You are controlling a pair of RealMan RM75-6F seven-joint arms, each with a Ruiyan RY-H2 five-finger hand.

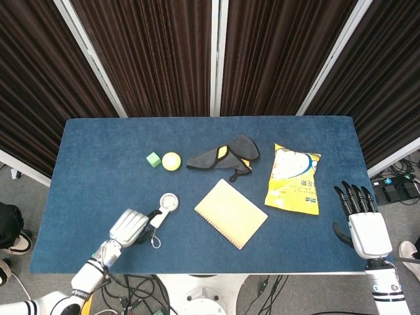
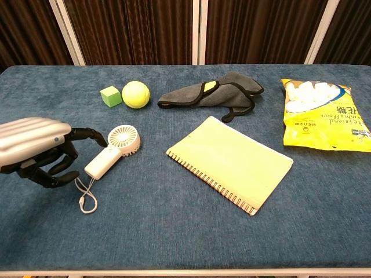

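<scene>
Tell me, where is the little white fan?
The little white fan lies on the left part of the blue table, just beside the left hand, in front of the green cube and the yellow ball.

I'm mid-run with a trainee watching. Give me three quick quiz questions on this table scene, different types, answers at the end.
1. True or false: the left hand already lifts the small white fan off the table.
2. Which thing lies directly beside the green cube? A) yellow snack bag B) yellow ball C) notebook
3. Fill in: the right hand hovers at the table's edge, nearest the yellow ____.

Key
1. False. The fan lies flat on the table; the left hand's fingers are at its handle, and a closed grip cannot be seen.
2. B, the yellow ball.
3. Snack bag.
</scene>
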